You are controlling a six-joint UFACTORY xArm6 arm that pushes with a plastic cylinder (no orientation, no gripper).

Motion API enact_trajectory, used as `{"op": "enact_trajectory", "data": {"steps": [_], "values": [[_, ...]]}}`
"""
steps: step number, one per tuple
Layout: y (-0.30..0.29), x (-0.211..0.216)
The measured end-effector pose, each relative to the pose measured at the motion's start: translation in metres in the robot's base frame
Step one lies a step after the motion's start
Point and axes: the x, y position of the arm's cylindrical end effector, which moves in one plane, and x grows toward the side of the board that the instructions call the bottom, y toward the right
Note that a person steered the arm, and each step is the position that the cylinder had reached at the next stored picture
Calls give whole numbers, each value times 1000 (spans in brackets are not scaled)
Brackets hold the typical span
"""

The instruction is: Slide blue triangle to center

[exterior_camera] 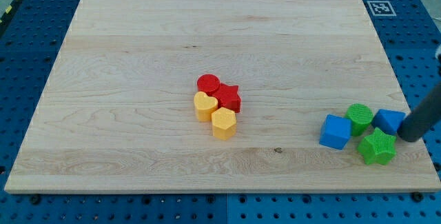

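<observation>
Green star block point(377, 147) sits nearest the view's bottom, right side of the wooden worktop point(138, 58). Just behind: blue cube point(335, 131), green round block point(359, 118), blue triangle point(389, 121). My tip point(408, 138) touches the triangle's right edge. Mid-board cluster: yellow hexagon point(223, 123), yellow heart point(204, 105), red star point(229, 98), red cylinder point(208, 85). No gripper, just a rod.

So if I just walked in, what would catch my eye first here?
Probably the tight knot of two red blocks and two yellow blocks in the middle of the wooden board. Next, at the view's lower right, a cluster of two blue blocks and two green blocks, with my tip right beside the blue triangle.
</observation>
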Motion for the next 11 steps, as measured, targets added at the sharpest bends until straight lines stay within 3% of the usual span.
{"op": "enact_trajectory", "data": {"steps": [6,8,11], "values": [[-18,3],[-40,-49],[-130,-99]]}}
